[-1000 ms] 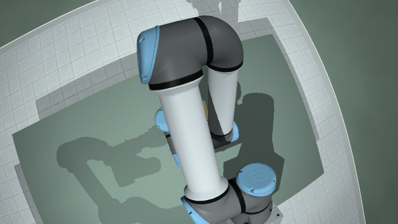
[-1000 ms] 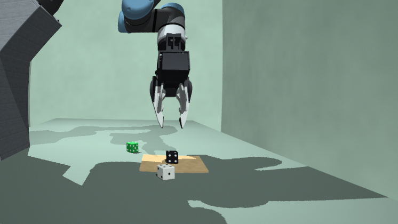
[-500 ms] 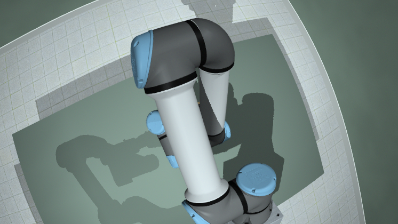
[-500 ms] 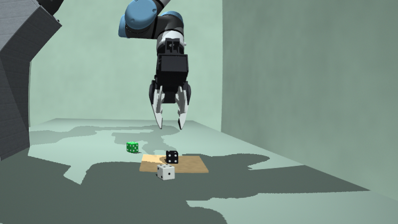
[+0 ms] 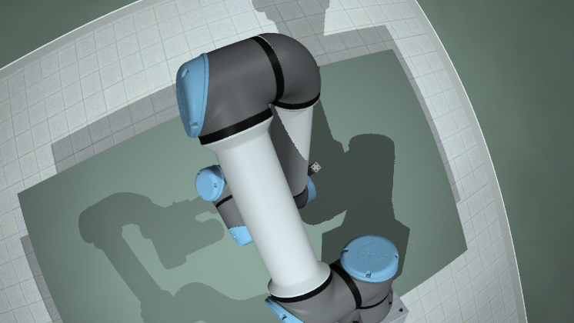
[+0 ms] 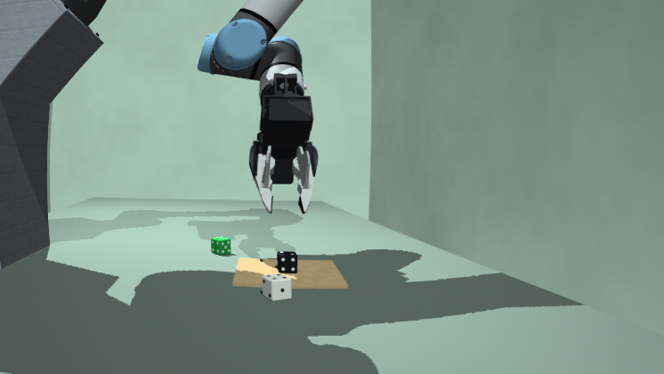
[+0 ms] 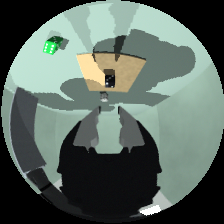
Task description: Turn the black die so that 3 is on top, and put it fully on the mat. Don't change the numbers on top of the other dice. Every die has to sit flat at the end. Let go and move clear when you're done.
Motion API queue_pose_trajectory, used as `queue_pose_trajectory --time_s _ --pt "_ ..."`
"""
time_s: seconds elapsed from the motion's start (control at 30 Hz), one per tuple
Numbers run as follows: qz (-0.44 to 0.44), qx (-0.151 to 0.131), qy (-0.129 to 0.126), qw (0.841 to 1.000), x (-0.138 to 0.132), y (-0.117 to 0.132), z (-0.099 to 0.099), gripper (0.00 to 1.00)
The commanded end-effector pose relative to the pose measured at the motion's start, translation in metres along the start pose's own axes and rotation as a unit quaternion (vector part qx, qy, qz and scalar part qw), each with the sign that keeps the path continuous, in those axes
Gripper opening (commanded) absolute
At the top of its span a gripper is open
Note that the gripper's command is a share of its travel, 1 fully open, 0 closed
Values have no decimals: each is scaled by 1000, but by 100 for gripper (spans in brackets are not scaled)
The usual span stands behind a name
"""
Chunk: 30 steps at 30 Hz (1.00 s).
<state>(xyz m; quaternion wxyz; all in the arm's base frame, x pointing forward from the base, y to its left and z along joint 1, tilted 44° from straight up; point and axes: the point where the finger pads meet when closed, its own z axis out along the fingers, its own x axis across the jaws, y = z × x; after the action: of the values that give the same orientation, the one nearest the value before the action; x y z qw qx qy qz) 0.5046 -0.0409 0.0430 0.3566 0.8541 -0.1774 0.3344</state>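
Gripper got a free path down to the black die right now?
Probably yes: the gripper hangs empty, fingers partly apart, almost straight above the black die on the mat. The white die sits close in front.

three dice (image 6: 287, 262), one mat (image 6: 320, 274)
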Motion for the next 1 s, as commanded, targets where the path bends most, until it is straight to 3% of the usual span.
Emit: queue_pose_trajectory --time_s 0.0,0.97 --pt "1 -8 0 1000 1 0 -1 24" --pt "1 -8 0 1000 1 -5 5 24"
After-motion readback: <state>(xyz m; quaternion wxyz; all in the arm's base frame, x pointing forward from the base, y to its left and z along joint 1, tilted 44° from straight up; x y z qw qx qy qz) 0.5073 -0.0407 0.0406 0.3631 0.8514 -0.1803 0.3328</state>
